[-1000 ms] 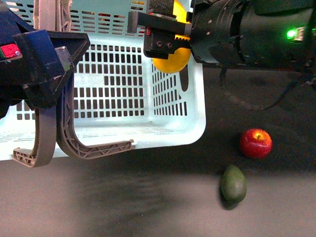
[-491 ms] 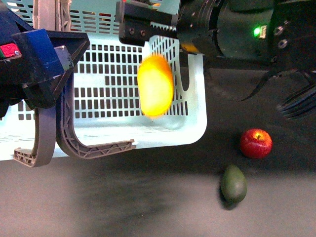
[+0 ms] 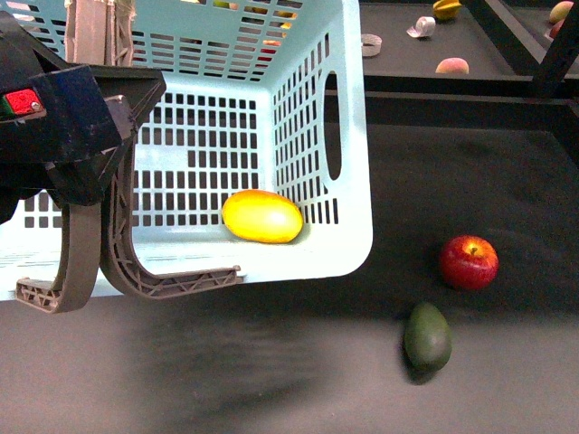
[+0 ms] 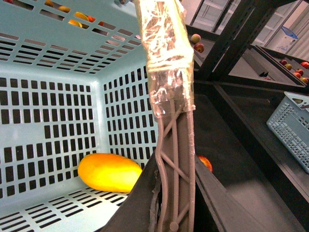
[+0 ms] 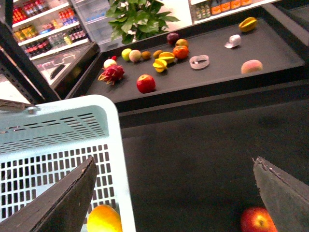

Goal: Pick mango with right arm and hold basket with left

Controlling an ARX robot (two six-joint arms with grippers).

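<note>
Grips basket (image 3: 355, 181) at its left side with left gripper (image 3: 99, 127), pinching the handles (image 3: 109, 244) tight. Has mango (image 3: 262, 216) lying on basket floor, near right wall. Holds right gripper (image 5: 174, 164) spread wide and empty clear of basket. Since a second ago: released mango, pulled right arm out of front view.

At the front view's left edge the left gripper (image 3: 104, 127) was cut off, and the basket (image 3: 355, 181) ran past the top and left edges. In the left wrist view 1 handle (image 4: 171, 96) hid most of the apple (image 4: 205, 163). The right wrist view's edge cut the mango (image 5: 103, 218).
</note>
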